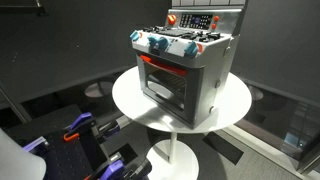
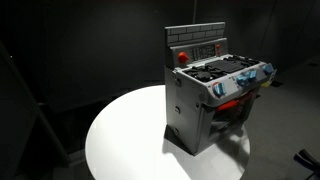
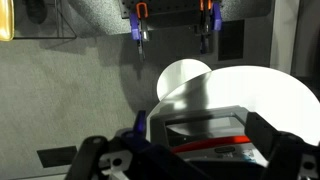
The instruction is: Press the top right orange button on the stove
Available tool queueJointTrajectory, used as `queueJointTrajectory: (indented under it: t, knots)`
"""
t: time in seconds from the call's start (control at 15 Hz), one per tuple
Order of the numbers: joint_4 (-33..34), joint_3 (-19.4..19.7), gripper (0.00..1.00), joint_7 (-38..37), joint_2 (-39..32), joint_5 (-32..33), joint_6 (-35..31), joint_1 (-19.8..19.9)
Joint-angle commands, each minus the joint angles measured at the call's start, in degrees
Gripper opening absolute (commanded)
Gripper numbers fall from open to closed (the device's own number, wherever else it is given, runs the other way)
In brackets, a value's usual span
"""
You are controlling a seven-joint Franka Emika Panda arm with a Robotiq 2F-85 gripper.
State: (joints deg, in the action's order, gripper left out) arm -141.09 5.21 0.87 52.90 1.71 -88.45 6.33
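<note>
Orange button (image 1: 171,19): on toy stove's (image 1: 185,70) raised back panel, above the burners | stove: on round white table (image 1: 130,95) | gripper (image 3: 185,140): fingers spread wide, holding nothing, well apart from the stove front.

Stove (image 1: 190,80) stands on the table (image 1: 128,98). Back panel (image 2: 195,40) rises at the stove's rear — button (image 2: 182,57) at the panel's lower corner. Knobs (image 1: 160,44) line the stove's front edge — oven door (image 1: 160,82) directly below them.
</note>
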Motion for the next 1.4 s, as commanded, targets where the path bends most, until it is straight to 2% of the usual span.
queueJointTrajectory:
  t: [0.0,0.33,0.67,1.07,1.33]
  knots:
    - [0.20,0.19,1.00,-0.17,-0.05,0.14,0.13,-0.30]
    - [0.20,0.19,1.00,-0.17,0.03,0.14,0.13,-0.30]
    - [1.18,-1.00,1.00,-2.12,-1.97,0.51,-2.83,0.20]
    - [2.88,-1.54,1.00,-4.26,-8.07,0.80,-12.18,0.54]
    - [4.71,-2.55,1.00,-5.82,-14.52,1.47,-19.46,0.66]
